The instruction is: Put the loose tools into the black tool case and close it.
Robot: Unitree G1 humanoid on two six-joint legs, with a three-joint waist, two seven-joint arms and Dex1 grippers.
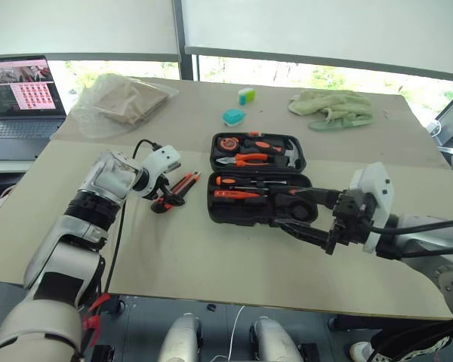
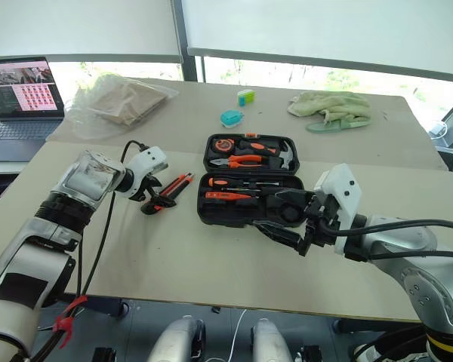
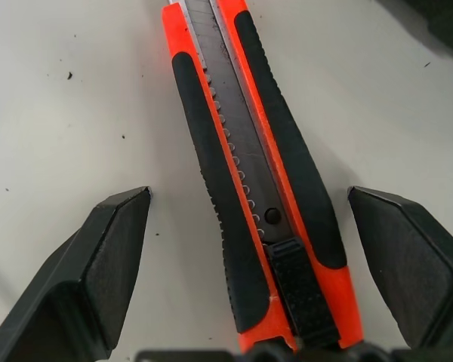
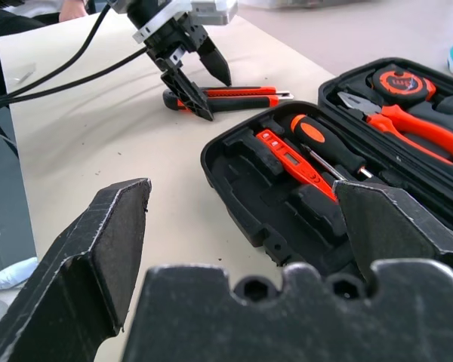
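Left pincer (image 3: 249,249) spread astride utility knife (image 3: 249,181) | black tool case (image 1: 258,197) open

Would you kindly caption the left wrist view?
Open left gripper straddling the orange-and-black utility knife on the beige table.

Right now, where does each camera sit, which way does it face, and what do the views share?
Left eye and right eye: on the head, looking forward and down at the table with the open black tool case; both arms show.
Left wrist: above the utility knife, which lies between the open left gripper fingers.
Right wrist: low, facing along the open right gripper over the case toward the left gripper.
Shared: knife and case appear in head and right wrist views.
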